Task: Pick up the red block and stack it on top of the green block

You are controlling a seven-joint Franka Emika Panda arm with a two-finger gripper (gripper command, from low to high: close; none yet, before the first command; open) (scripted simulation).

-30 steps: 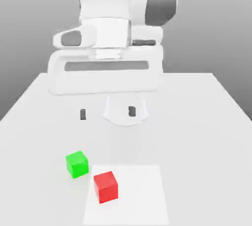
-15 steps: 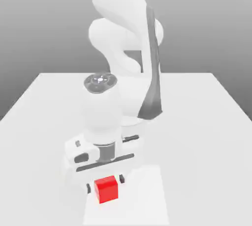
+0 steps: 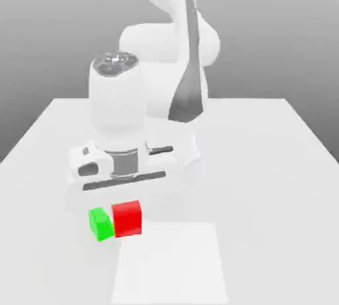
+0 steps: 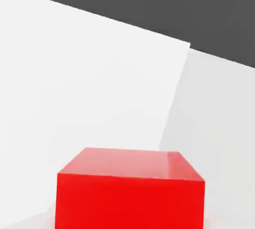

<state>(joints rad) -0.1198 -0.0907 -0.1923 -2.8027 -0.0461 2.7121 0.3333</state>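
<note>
In the exterior view the red block (image 3: 127, 218) hangs just under my gripper (image 3: 126, 204), raised off the table, and the gripper is shut on it. The green block (image 3: 99, 224) rests on the table right beside it on the exterior view's left. The red block covers the green block's right part. Up close in the hand view, the red block (image 4: 130, 193) shows its top and one side face over the white table.
A lighter square patch (image 3: 172, 264) marks the white table (image 3: 265, 164) near the front edge, to the right of the blocks. The arm's base (image 3: 175, 141) and upright links stand behind the hand at mid-table.
The hand came down over the red block, closed on it and lifted it. The block has travelled up and toward the exterior view's left, ending beside the green block.
</note>
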